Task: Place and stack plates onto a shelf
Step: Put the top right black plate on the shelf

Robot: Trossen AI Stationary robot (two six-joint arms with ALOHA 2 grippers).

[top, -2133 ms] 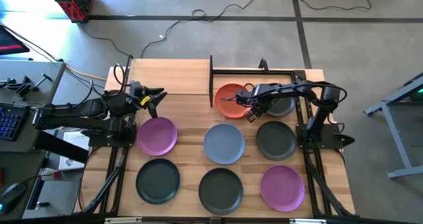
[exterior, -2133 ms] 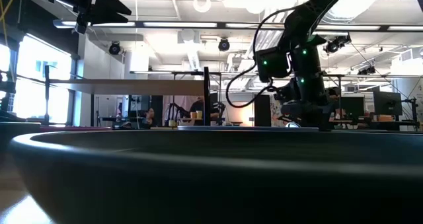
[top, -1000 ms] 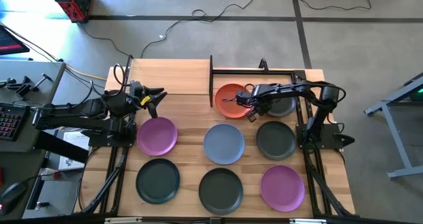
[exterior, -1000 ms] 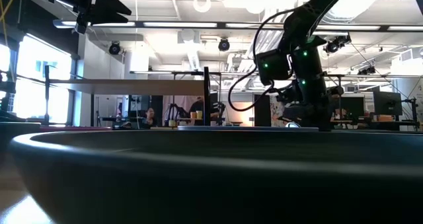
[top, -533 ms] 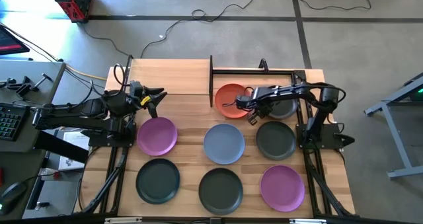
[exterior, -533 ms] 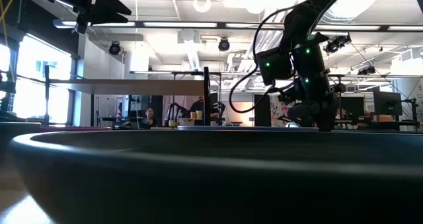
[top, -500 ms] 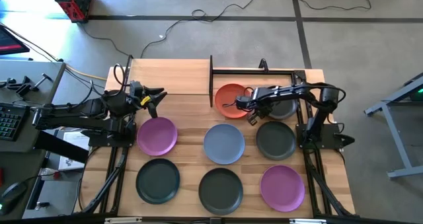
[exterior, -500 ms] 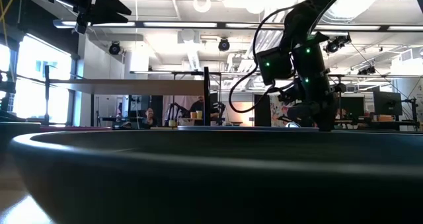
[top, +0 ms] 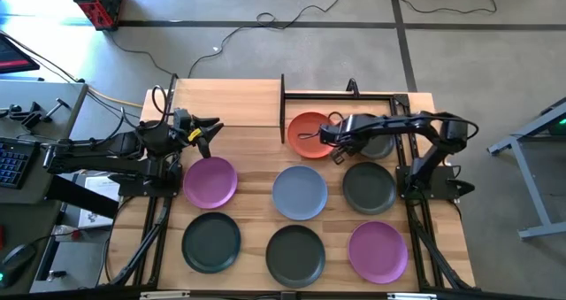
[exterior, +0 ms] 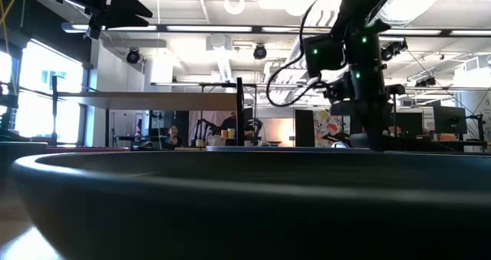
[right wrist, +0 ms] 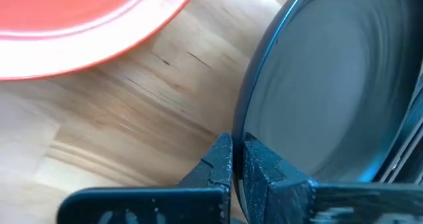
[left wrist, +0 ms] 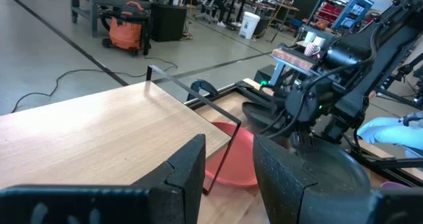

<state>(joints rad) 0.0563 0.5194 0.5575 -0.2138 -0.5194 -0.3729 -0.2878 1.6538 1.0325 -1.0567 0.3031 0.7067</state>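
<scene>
My right gripper [top: 332, 144] reaches down between the orange plate [top: 306, 134] and a dark grey plate [top: 380, 143] at the table's far right, and is shut on the grey one. My left gripper [top: 210, 132] hovers open beside the shelf [top: 228, 103], a light-wood panel on thin black posts, and holds nothing. The other plates lie flat on the tabletop: purple [top: 210, 180], light blue [top: 300, 192], dark grey [top: 369, 187], dark grey [top: 211, 241], dark grey [top: 294, 254] and purple [top: 378, 251]. My right gripper pinches the dark grey plate's rim [right wrist: 242, 128], on the side facing the orange plate, between its two fingers. The fingers come steeply from above, one on the plate's inner face and one outside. Whether the plate's other side rests on the table I cannot tell.
The shelf's black post [left wrist: 221, 159] stands right next to the orange plate [left wrist: 231, 159]. A black frame rail [top: 345, 94] runs along the far edge behind both plates. In the low view a dark grey plate [exterior: 230, 206] fills the foreground, with my right arm [exterior: 360, 76] behind it.
My right gripper has risen a little, having shut on the dark grey plate's rim, and the arm's elbow has swung toward the table's right edge. My left arm has kept still.
</scene>
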